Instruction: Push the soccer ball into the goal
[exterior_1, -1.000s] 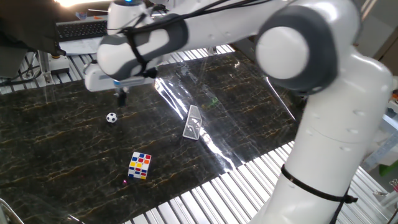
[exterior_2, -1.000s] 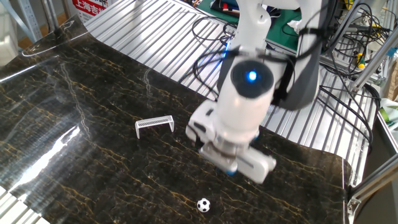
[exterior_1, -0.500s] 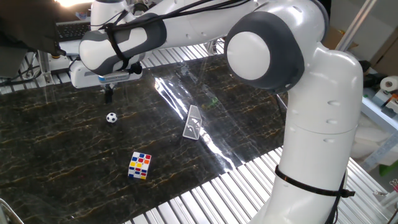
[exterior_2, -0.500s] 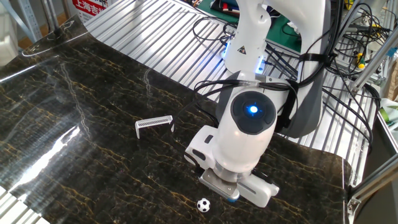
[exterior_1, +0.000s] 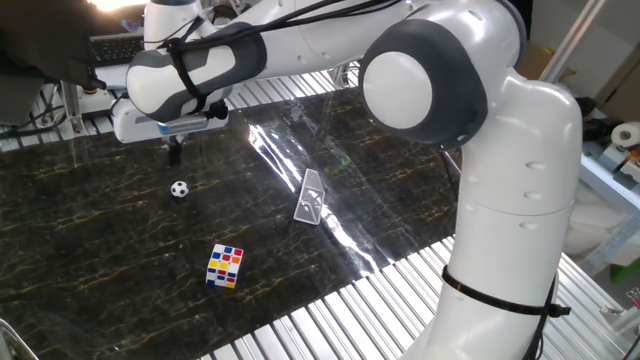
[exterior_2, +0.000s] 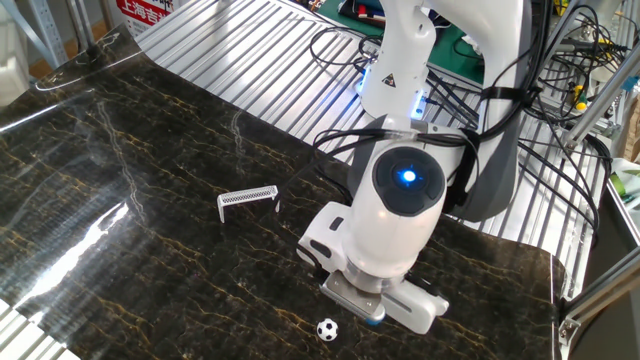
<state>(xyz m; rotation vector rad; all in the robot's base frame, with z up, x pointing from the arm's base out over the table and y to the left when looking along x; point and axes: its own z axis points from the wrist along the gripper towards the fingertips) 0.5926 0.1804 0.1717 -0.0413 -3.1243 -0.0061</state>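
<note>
My gripper (exterior_1: 175, 152) hangs just beyond the soccer ball (exterior_1: 179, 188), fingers look pressed together, holding nothing. Ball sits on the dark table (exterior_1: 90, 240), well apart from the goal (exterior_1: 311, 197). Likely light, rolls easily; nudge its far side gently, no grasp.

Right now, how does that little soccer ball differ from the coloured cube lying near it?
The soccer ball is round, white with black patches; the coloured cube is boxy, with red, yellow, blue and white squares. The ball is clearly smaller than the cube. The ball lies just below the end effector; the cube sits farther off. Both rest on the dark marbled table.
</note>
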